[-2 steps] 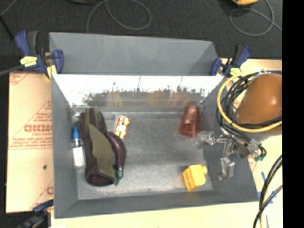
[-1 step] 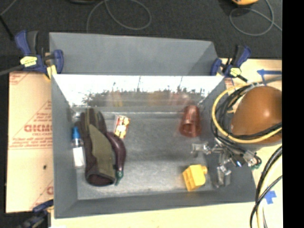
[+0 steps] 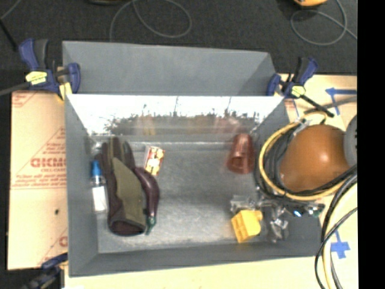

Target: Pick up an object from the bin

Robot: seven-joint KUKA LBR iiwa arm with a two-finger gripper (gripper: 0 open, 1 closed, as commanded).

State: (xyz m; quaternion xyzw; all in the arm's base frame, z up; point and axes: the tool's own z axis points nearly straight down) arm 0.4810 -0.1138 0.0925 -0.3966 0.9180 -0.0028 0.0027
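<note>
Orange wrist cover (image 3: 313,158) uppermost; end effector (image 3: 272,218) low at bin's (image 3: 180,254) near-right corner, just beside yellow block (image 3: 246,225). Open or closed: cannot tell. Nothing lifted; grasp, lift outstanding.

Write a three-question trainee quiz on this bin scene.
1. True or false: the yellow block lies at the lower right of the bin, beside the tool.
2. Which lies nearest the left wall? A) blue-capped bottle B) reddish-brown cup C) yellow block
3. Fill in: the red-and-yellow packet lies just right of the dark ____.
Key: 1 true; 2 A; 3 glove.
</note>
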